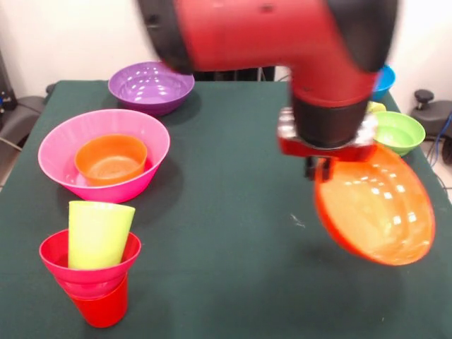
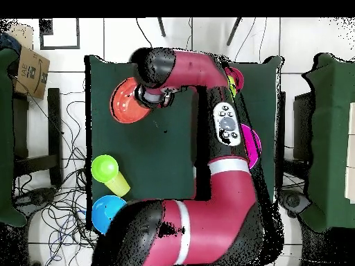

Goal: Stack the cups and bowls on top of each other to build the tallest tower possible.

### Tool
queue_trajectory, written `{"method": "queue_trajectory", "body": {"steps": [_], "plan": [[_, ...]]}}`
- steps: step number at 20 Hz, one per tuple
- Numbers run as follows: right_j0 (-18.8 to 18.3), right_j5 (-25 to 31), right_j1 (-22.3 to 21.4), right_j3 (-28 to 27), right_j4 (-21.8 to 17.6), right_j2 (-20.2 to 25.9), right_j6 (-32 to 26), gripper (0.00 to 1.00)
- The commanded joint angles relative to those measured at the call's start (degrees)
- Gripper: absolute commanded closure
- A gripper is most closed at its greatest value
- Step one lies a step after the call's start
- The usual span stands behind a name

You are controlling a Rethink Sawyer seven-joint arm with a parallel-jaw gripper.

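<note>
Gripper (image 1: 319, 168) pinches the rim of the tilted large orange bowl (image 1: 378, 212): light, rigid, glossy plastic, judged liable to slip or swing.

Robot lab: cloth-covered table (image 1: 233, 212), floor cables (image 2: 59, 201), cardboard box (image 2: 31, 69).

A table covered in dark green cloth (image 1: 233, 233) stood before a plain pale wall (image 1: 63, 35). Seen from overhead, the floor (image 2: 173, 41) was of white tiles with dark joints, and loose black cables (image 2: 66, 201) trailed across it beside the table. A brown cardboard box (image 2: 31, 69) sat near one corner. Dark green furniture (image 2: 333, 138) stood to one side, and a black chair base (image 1: 424, 95) showed at the front view's edge.
</note>
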Motion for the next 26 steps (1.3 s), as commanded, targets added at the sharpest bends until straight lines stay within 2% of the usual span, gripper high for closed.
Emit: {"method": "queue_trajectory", "body": {"steps": [1,7,12,16,26], "plan": [[-6.57,8.13,1.75,1.97,-3.3,4.07,-22.61,1.0],[-9.6,14.32,3.52,-2.12,-6.52,5.05,-29.44,1.0],[-11.47,19.05,1.8,0.83,-5.93,6.31,-31.54,1.0],[-12.36,20.42,0.76,2.87,-4.98,6.52,-31.75,1.0],[-14.45,25.59,-0.87,2.36,-6.18,7.7,-35.98,1.0]]}}
